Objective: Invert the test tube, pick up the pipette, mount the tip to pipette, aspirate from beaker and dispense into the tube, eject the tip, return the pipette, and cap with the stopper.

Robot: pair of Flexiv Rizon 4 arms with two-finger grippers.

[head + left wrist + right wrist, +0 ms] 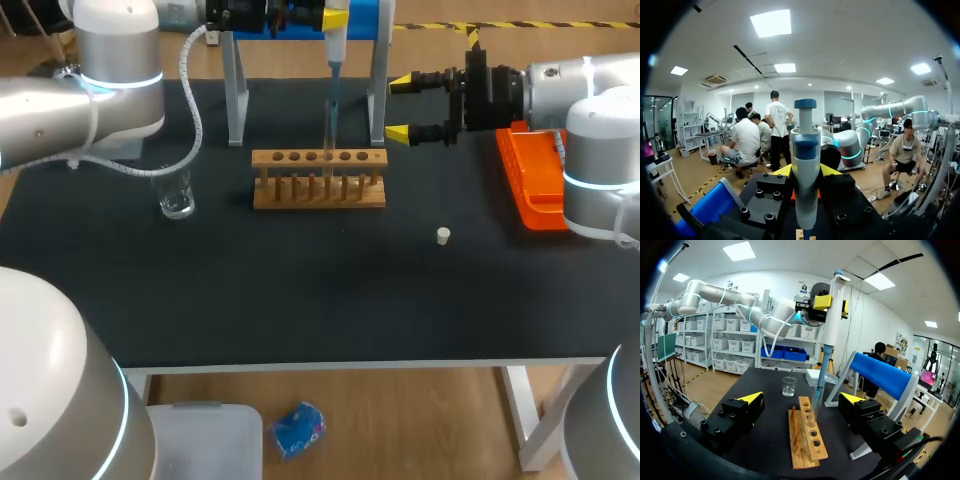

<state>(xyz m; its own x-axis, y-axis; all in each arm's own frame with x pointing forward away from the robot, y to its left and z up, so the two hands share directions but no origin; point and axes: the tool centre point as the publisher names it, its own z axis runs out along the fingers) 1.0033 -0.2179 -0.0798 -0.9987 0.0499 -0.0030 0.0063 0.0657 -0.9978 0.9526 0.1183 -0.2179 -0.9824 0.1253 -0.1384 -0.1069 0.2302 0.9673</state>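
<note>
Pipette (336, 45) is hanging upright in the left gripper (806, 170), whose fingers are closing on its body from both sides, with the long axis running straight down toward the wooden rack (318, 195). Its tip (820, 385) is pointing into the mouth of the test tube (328, 140), which is standing upright in a middle hole of the rack, so the dispensing step seems to be in hand. What matters next is that the pipette is sitting directly above the tube and in line with it, so any lift out is calling for a straight vertical move. The right gripper (400, 108) is waiting just beside the rack's right end, wide open and holding nothing. The stopper (443, 235) is lying on the table nearer the right arm, and the beaker (177, 195) is standing well apart on the left.
</note>
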